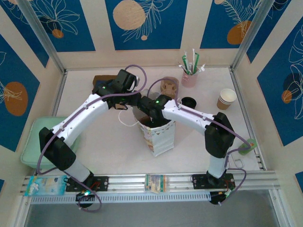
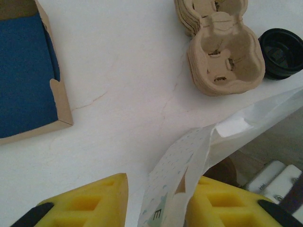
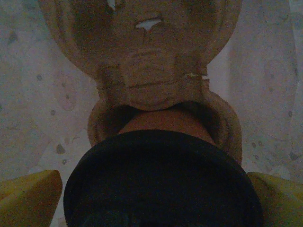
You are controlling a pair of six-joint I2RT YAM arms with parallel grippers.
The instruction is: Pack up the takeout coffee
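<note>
The white paper bag (image 1: 161,137) stands open at the table's middle. My right gripper (image 1: 150,116) reaches down inside it. In the right wrist view the takeout coffee's black lid (image 3: 161,184) sits between the yellow fingers (image 3: 28,198) of my right gripper (image 3: 154,177), which stand wide on either side. The tan cup rests in a pocket of a brown pulp carrier (image 3: 156,61) on the bag's floor. My left gripper (image 2: 161,189) straddles the bag's printed rim (image 2: 175,175). The paper lies against the right finger (image 2: 227,203), with a gap to the left one.
A stack of pulp carriers (image 2: 222,56) and black lids (image 2: 284,52) lie behind the bag. A cardboard box with a blue inside (image 2: 28,71) sits far left. Lidless tan cups (image 1: 227,98) and a pink cup of straws (image 1: 189,75) stand at the back right. A green tray (image 1: 33,142) is at the left edge.
</note>
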